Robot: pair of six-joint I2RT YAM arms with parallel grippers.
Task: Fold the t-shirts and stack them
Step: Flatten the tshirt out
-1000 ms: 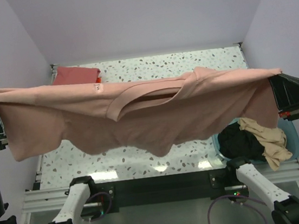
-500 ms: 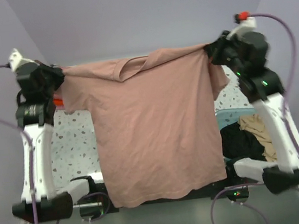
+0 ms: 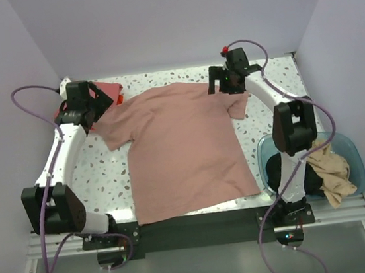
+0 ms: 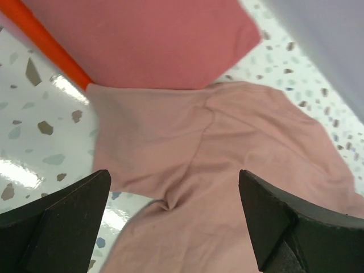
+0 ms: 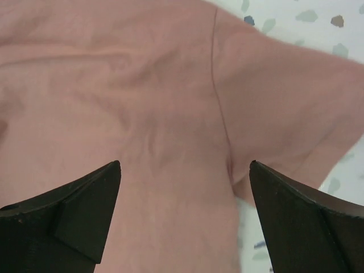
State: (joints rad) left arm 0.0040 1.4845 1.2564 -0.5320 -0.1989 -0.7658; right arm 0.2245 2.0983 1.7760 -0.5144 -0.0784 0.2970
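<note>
Speckled desk (image 3: 94,177) now carries the pink t-shirt (image 3: 184,149) flat: collar at the far edge, hem at the near edge, plain side up, no print showing. A second ago it was stretched in the air between both arms. Half a second ago it hung by its shoulders. Now it's down and let go.

Over the left sleeve the left fingers (image 4: 62,210) are spread wide, nothing pinched. Above the right shoulder seam the right fingers (image 5: 307,219) are likewise spread and empty.

Cloth is mostly smooth, with a small pucker at the left armpit, and the body lies slightly skewed. The left sleeve meets the folded red shirt (image 3: 105,91) in the far-left corner. An orange shirt (image 4: 48,45) shows as a strip under that, so it looks like the stack so far. At the right, the tub (image 3: 353,155) sits just beside the pink hem corner and holds a black shirt (image 3: 273,182) and a tan shirt (image 3: 330,175), both unfolded.

Judgement: the spread-out step is done for this one; folding is not started. The next move likely needs a re-grip on the sleeves or side edges off flat cloth. The risk is dragging the body askew or disturbing the red stack, since sleeve and stack touch.
</note>
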